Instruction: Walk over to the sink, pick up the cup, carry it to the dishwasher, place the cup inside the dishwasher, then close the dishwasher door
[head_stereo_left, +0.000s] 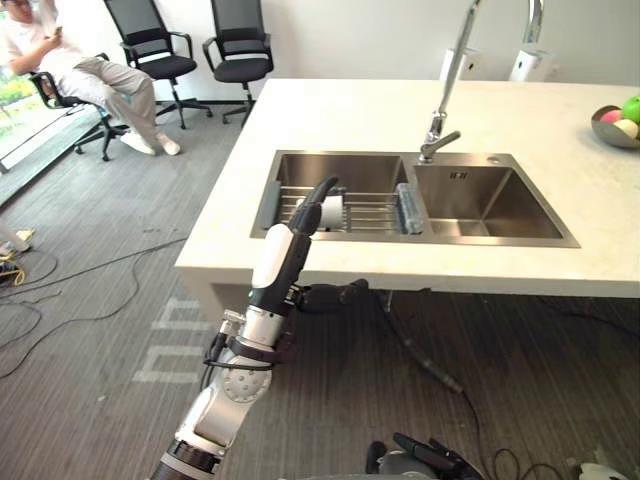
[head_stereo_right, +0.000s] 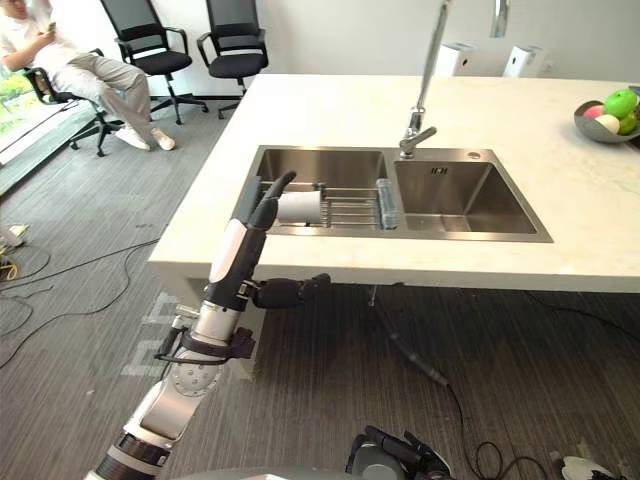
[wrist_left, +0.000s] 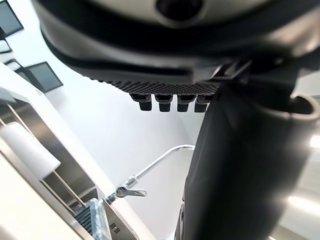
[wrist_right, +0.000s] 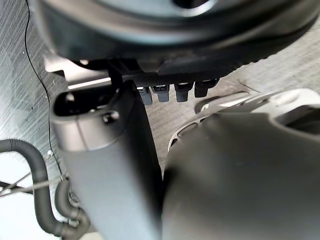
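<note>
Principal risk noted: the cup (head_stereo_right: 300, 207) lies on its side on a wire rack (head_stereo_left: 372, 211) set across the left basin of the sink (head_stereo_left: 520, 240). Being round, it is judged liable to roll along the bars or be pushed toward the far wall if it is struck by straight fingertips before a grip is formed. A second risk is recorded at the bench (head_stereo_left: 330, 110). The left arm rises from below the front edge, so the wrist or palm could be caught against that edge if the reach is made forward without enough lift. A fingertip could also be snagged between the rack bars. The faucet (head_stereo_left: 441, 118) stands well to the right of the approach and is not considered a hazard. The left hand (head_stereo_left: 283, 250) is held upright in front of the bench. Its fingers are straight and close together, its thumb is spread out to the side, and nothing is held. Its fingertips are seen above the near rim of the sink, just beside the cup on the robot's left and nearer to the robot. Contact cannot be confirmed, and in the left wrist view the cup is seen apart from the fingers, so the grasp is judged not yet begun. The right hand (wrist_right: 107, 160) is seen low over the floor, fingers apparently straight and empty.
</note>
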